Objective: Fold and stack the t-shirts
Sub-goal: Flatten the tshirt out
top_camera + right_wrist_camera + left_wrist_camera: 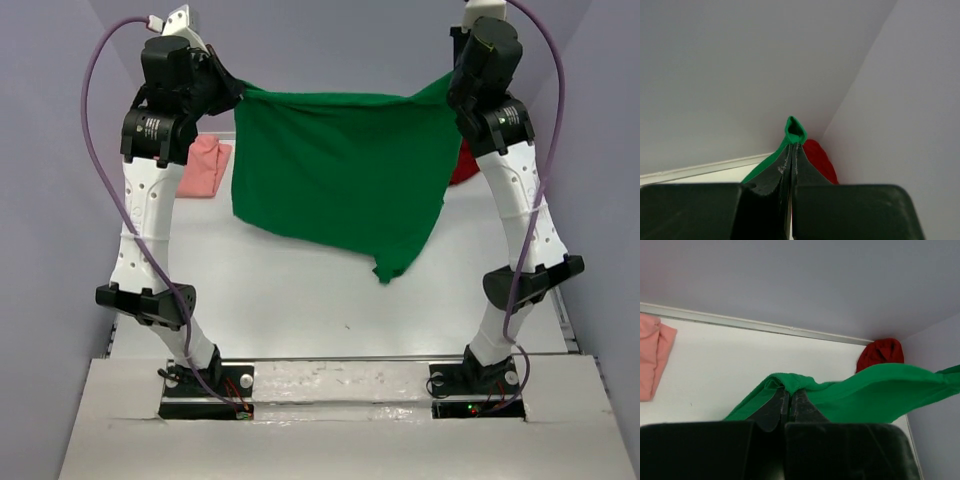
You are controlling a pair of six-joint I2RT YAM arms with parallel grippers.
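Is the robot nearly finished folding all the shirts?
Not nearly. No stack exists yet. In hand: the left gripper and right gripper both pinch the green t-shirt, hanging spread above the table, unfolded. The pink t-shirt lies apart at the back left, the red t-shirt bunched in the far right corner; both still need stacking.
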